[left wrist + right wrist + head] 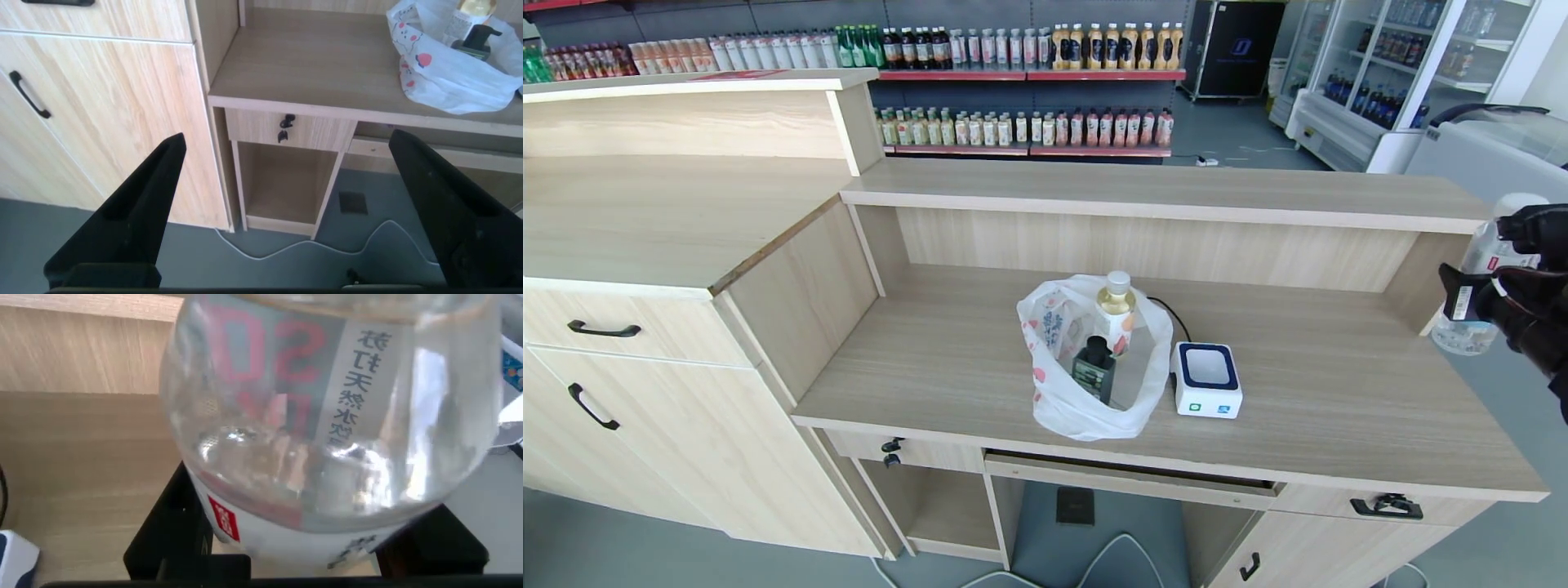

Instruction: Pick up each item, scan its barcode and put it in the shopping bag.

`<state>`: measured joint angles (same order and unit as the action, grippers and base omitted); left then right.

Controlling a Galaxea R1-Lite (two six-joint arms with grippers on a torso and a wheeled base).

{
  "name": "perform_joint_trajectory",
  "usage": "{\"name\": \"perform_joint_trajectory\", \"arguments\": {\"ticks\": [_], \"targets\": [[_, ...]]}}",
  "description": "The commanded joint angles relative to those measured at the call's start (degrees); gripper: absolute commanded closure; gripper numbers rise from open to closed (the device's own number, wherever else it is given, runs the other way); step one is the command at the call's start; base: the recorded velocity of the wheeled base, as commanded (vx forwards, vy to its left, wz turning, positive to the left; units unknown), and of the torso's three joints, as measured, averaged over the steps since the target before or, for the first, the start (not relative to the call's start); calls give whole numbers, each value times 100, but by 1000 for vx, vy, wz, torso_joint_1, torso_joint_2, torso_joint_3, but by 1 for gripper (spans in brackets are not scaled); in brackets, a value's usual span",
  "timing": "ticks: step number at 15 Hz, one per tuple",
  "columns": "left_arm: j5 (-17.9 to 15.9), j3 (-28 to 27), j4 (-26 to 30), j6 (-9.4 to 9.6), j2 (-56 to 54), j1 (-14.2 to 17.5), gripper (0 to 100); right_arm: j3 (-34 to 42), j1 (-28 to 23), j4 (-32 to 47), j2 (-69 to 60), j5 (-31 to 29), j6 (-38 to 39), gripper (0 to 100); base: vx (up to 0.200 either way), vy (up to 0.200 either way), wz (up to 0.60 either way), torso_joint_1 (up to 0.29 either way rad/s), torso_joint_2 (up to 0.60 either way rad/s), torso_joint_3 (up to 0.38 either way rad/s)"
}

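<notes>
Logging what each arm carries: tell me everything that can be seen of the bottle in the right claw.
The bottle is clear plastic and looks to hold clear liquid. It has a pale cap and a white-and-red printed label. The right claw holds it in the air, with black fingers closed on its sides around mid-body. It leans slightly, cap uppermost, just beyond the right end of the counter, and touches nothing else.

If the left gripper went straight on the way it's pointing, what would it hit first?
The open left gripper aims over the counter top, probably meeting the counter's raised back first. Depth is unclear, and nothing nearer shows.
</notes>
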<state>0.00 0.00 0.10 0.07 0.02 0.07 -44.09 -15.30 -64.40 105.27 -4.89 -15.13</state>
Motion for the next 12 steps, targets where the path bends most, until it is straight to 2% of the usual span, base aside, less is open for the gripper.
{"name": "perform_joint_trajectory", "arguments": {"ticks": [1, 4, 10, 12], "targets": [[9, 0, -1, 1, -2, 1, 0, 155, 18, -20, -129, -12, -254, 100, 0, 0, 0, 0, 0, 0], [0, 0, -1, 1, -2, 1, 0, 191, 27, -37, -120, -3, -421, 100, 0, 0, 0, 0, 0, 0], [0, 0, -1, 1, -2, 1, 0, 120, 431, -257, 55, 76, -394, 100, 0, 0, 600, 0, 1, 2], [0, 0, 8, 1, -2, 1, 0, 111, 581, -494, 143, 445, -25, 100, 0, 0, 0, 0, 0, 0]]}}
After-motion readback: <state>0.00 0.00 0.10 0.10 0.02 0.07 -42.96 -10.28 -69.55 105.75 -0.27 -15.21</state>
